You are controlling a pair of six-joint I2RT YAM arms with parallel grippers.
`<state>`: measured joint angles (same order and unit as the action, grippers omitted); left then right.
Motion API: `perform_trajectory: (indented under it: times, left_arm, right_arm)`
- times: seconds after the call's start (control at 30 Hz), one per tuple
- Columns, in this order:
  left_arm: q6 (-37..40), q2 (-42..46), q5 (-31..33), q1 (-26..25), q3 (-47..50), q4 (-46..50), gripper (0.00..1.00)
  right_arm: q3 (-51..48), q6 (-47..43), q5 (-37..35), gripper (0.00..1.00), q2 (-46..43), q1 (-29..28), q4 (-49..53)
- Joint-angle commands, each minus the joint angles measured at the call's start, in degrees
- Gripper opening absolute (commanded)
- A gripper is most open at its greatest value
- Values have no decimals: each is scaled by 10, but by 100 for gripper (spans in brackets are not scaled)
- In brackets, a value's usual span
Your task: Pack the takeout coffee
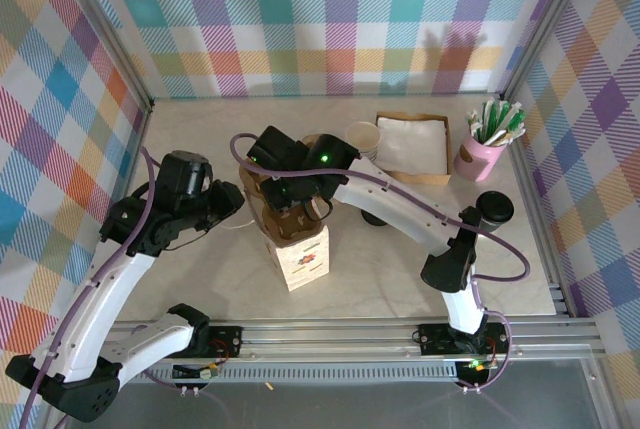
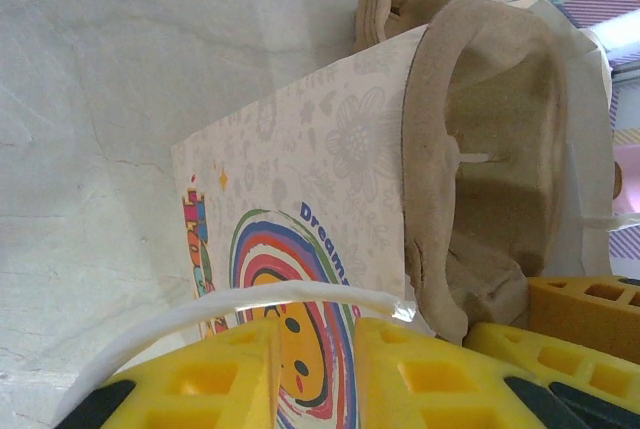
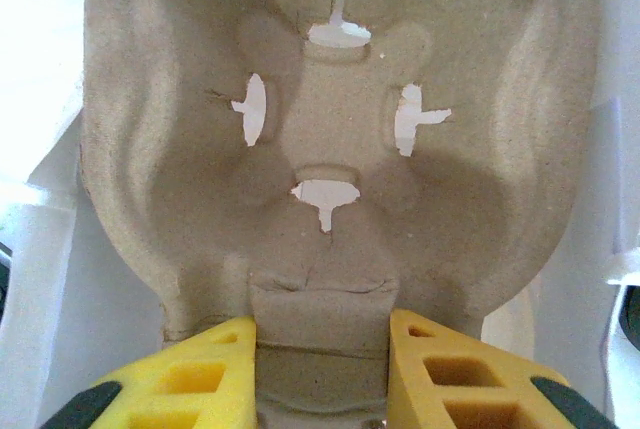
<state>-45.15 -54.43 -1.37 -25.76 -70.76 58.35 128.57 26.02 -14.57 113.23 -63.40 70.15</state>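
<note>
A printed paper bag (image 1: 303,259) stands upright mid-table. My right gripper (image 1: 300,211) is over its open top, shut on a brown pulp cup carrier (image 3: 330,99); its yellow fingers (image 3: 215,349) press the carrier's near tab from both sides. The carrier (image 2: 500,149) sits upright, partly inside the bag (image 2: 300,179). My left gripper (image 2: 318,334) is at the bag's left side, its jaws slightly apart with nothing between them. The bag's white handle (image 2: 250,304) lies across its fingertips. A stack of black lids stands at the right by the right arm's elbow.
At the back are a stack of white-rimmed cups (image 1: 362,137), a brown tray of napkins (image 1: 413,144) and a pink cup of stirrers (image 1: 482,154). A dark low object (image 1: 375,217) lies under the right forearm. Checked walls enclose the table.
</note>
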Motion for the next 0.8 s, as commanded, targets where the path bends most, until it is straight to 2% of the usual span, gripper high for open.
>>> perform_trajectory:
  times: [0.0, 0.77]
  left_arm:
    - [9, 0, 8, -3, -17, 0, 26]
    - [15, -15, 29, -2, -28, 1, 26]
  right_arm:
    - [-11, -12, -7, 30, 7, -6, 24]
    - [-34, -15, -6, 30, -7, -7, 30]
